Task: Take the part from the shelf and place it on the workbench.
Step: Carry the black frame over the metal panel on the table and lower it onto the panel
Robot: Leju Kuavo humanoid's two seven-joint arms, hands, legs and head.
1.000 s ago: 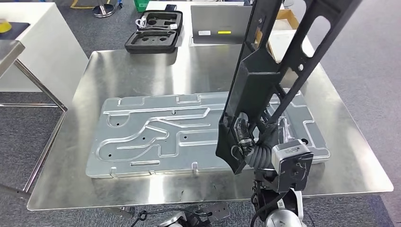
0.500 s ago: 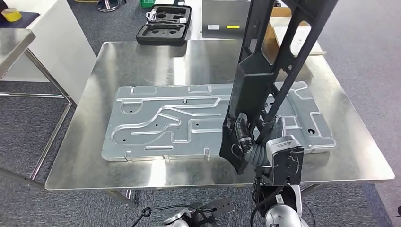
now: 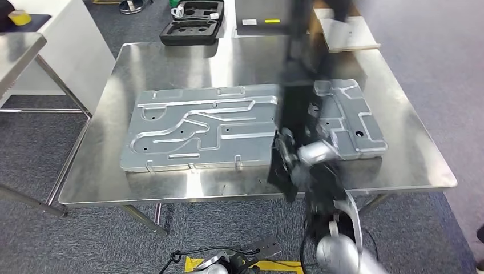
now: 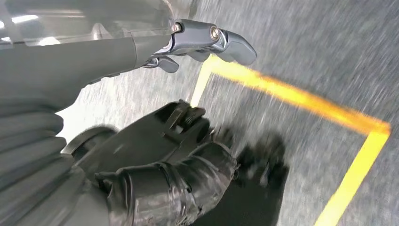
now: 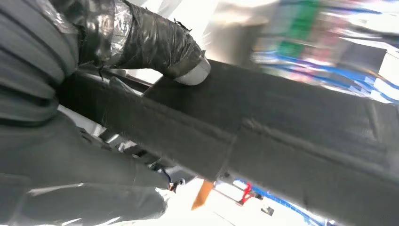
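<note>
**A:** Head view. What do you see at the stainless-steel workbench [image 3: 171,74]?

**B:** You see the long black metal frame part [image 3: 297,108] standing near upright over the bench's near edge, motion-blurred, its lower end wrapped by the right hand [image 3: 297,160]. Behind it on the bench lies a large pressed grey sheet-metal panel [image 3: 200,128]. Beyond the bench's far edge sits an open black foam-lined case [image 3: 191,23].

**A:** What could go wrong?

**B:** Judged from this, the tall part is top-heavy; if you lower it fast it may tip, strike the panel, or slide off the bench's near edge. The blur suggests swing, which would worsen this.

**A:** Left wrist view?

**B:** The left hand [image 4: 188,136] hangs over grey floor with a yellow taped line [image 4: 301,101], away from the bench. Its grey fingers look curled in on nothing, so it offers no support if the part tilts.

**A:** Right wrist view?

**B:** The right hand's taped dark fingers [image 5: 150,42] are clamped around the black part's bar. The hold sits at one end, so you risk the bar rotating in the grasp.
</note>
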